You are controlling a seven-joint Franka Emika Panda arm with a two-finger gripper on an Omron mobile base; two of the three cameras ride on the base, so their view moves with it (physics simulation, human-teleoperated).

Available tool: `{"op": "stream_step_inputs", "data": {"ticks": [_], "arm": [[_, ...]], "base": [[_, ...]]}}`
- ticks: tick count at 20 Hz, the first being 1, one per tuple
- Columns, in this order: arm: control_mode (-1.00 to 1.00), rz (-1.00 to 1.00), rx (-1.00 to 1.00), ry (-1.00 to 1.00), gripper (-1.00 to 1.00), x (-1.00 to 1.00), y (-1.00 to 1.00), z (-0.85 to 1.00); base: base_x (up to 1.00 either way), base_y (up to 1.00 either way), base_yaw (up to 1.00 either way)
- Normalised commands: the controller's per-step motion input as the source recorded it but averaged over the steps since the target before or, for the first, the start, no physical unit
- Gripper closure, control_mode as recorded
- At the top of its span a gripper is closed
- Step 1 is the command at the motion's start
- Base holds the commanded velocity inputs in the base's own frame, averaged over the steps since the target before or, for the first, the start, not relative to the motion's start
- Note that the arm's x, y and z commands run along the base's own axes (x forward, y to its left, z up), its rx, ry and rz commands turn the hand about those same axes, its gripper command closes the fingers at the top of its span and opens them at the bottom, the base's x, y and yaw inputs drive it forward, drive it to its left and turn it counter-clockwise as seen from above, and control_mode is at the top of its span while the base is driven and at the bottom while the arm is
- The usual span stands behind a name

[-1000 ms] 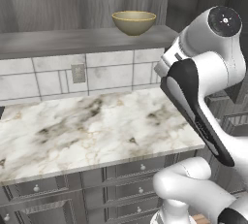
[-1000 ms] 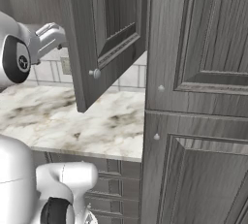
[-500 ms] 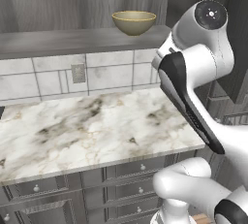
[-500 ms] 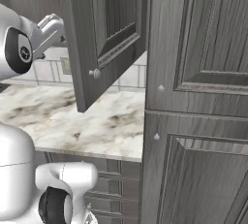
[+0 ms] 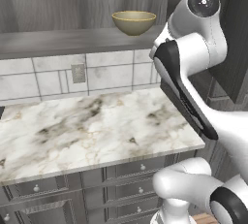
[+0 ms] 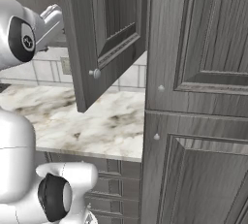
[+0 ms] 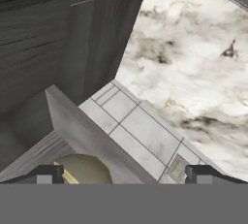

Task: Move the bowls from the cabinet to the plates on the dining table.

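A glossy tan bowl [image 5: 134,22] stands upright on the open cabinet's shelf [image 5: 58,41]. The hand view has the same bowl [image 7: 86,169] at its bottom edge, just beyond the shelf's front lip [image 7: 82,136]. My gripper [image 7: 123,175] is open, its two dark fingertips [image 7: 46,173] far apart with nothing between them, apart from the bowl. The cabinet door [image 6: 104,39] hangs swung open over the worktop. My white arm [image 5: 193,48] rises to the right of the shelf. The plates and the dining table are out of view.
A marble worktop [image 5: 87,126] over grey drawers [image 5: 140,167] lies below the shelf, backed by a tiled wall with an outlet [image 5: 77,72]. A tall grey cupboard [image 6: 193,97] stands to the right, close to the open door.
My arm has risen and swung a little to the left, toward the shelf. The bowl has not moved and the gripper stays open.
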Motion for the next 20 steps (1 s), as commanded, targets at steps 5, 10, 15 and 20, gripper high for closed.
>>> {"op": "stream_step_inputs", "data": {"ticks": [5, 10, 15, 20], "arm": [[-1.0, 0.0, -0.05, 0.0, -1.0, 0.41, 0.0, 0.0], [-1.0, 0.0, -0.03, 0.0, -1.0, 0.38, 0.0, 0.03], [-1.0, 0.0, -0.02, 0.0, -1.0, 0.33, 0.0, 0.07], [-1.0, 0.0, -0.01, 0.0, -1.0, 0.3, 0.0, 0.04]], "base": [[0.0, 0.0, 0.0], [0.0, 0.0, 0.0], [0.0, 0.0, 0.0], [0.0, 0.0, 0.0]]}}
